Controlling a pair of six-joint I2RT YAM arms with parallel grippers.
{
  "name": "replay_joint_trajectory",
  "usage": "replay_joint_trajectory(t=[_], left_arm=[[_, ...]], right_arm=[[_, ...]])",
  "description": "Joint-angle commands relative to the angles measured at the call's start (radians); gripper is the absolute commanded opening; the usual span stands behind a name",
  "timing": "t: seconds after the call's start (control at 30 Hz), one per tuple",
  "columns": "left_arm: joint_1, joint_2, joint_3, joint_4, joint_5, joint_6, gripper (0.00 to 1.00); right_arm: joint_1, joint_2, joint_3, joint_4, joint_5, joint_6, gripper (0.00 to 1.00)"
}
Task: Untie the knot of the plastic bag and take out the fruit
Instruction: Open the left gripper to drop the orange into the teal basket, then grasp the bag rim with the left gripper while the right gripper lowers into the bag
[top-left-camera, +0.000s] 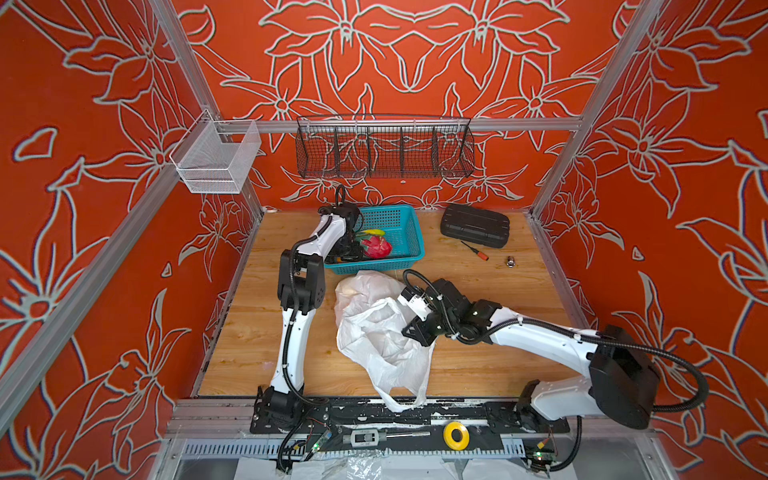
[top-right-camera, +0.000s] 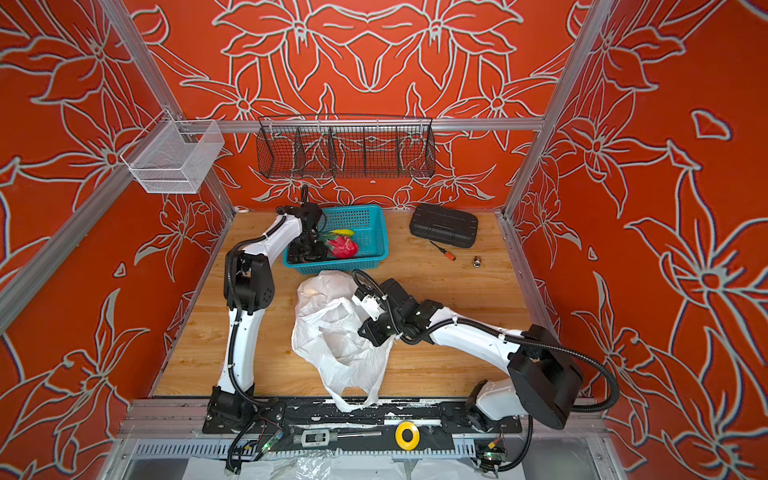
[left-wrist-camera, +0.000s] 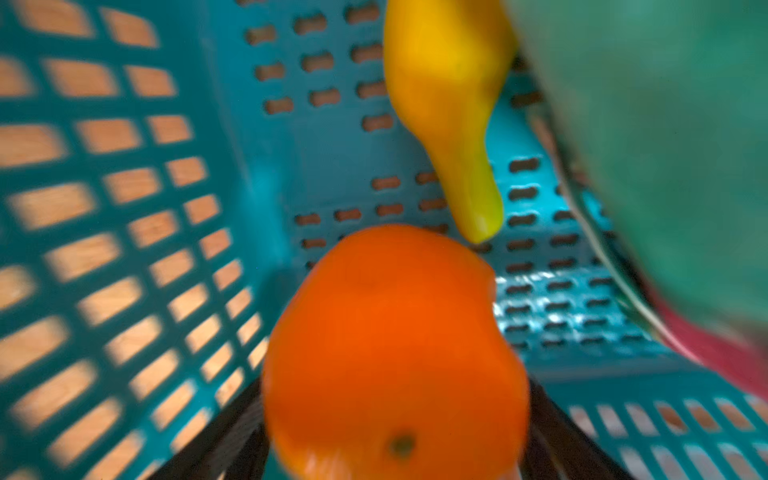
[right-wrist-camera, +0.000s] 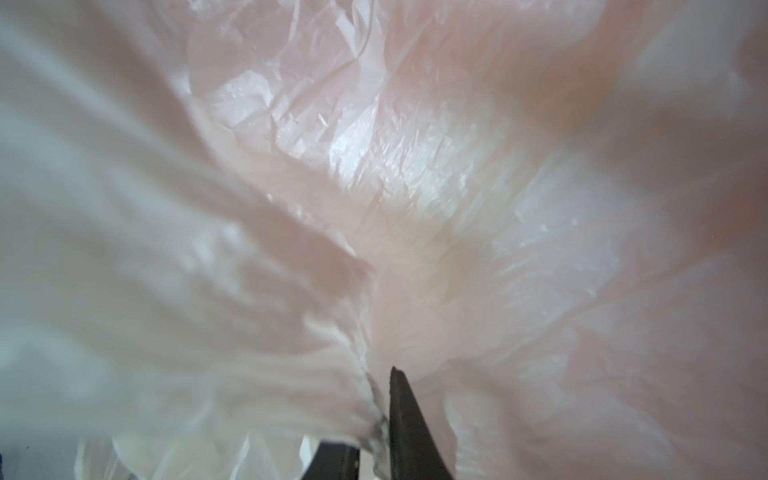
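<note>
The white plastic bag lies crumpled mid-table, one handle loop over the front edge; no knot shows. A pale bulge presses its far corner. My right gripper is shut on a fold of the bag. My left gripper reaches into the teal basket. Its fingers are spread wide, and a blurred orange sits between them. A dragon fruit and a banana lie in the basket.
A black case, a screwdriver and a small metal nut lie at the back right. A black wire rack and a white mesh basket hang on the frame. A yellow tape roll sits on the front rail.
</note>
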Motion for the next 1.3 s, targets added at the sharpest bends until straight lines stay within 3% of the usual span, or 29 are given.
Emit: replay_joint_trajectory(t=[0.0, 0.13, 0.23, 0.4, 0.7, 0.93, 1.27], left_arm=[[0.002, -0.117, 0.001, -0.015, 0.013, 0.003, 0.86], [0.002, -0.233, -0.043, 0.018, 0.051, -0.016, 0.87], [0.002, -0.366, -0.128, 0.088, 0.149, -0.025, 0.87], [-0.003, -0.658, -0.39, 0.317, 0.438, -0.028, 0.87], [-0.037, -1.137, -0.881, 0.646, 0.602, 0.059, 0.87], [-0.207, -1.29, -1.077, 0.618, 0.426, 0.334, 0.87], [-0.393, -1.226, -1.167, 0.635, 0.044, 0.551, 0.84]], right_arm=[[0.003, -0.055, 0.005, 0.033, 0.042, 0.062, 0.17], [0.005, -0.097, 0.019, 0.061, 0.129, 0.124, 0.17], [0.004, -0.113, 0.047, 0.079, 0.207, 0.146, 0.17], [-0.003, -0.091, 0.109, 0.123, 0.276, 0.146, 0.17], [-0.05, 0.039, 0.226, 0.145, 0.302, 0.182, 0.17], [-0.095, 0.118, 0.282, 0.197, 0.212, 0.235, 0.17], [-0.098, 0.132, 0.342, 0.193, 0.178, 0.258, 0.19]])
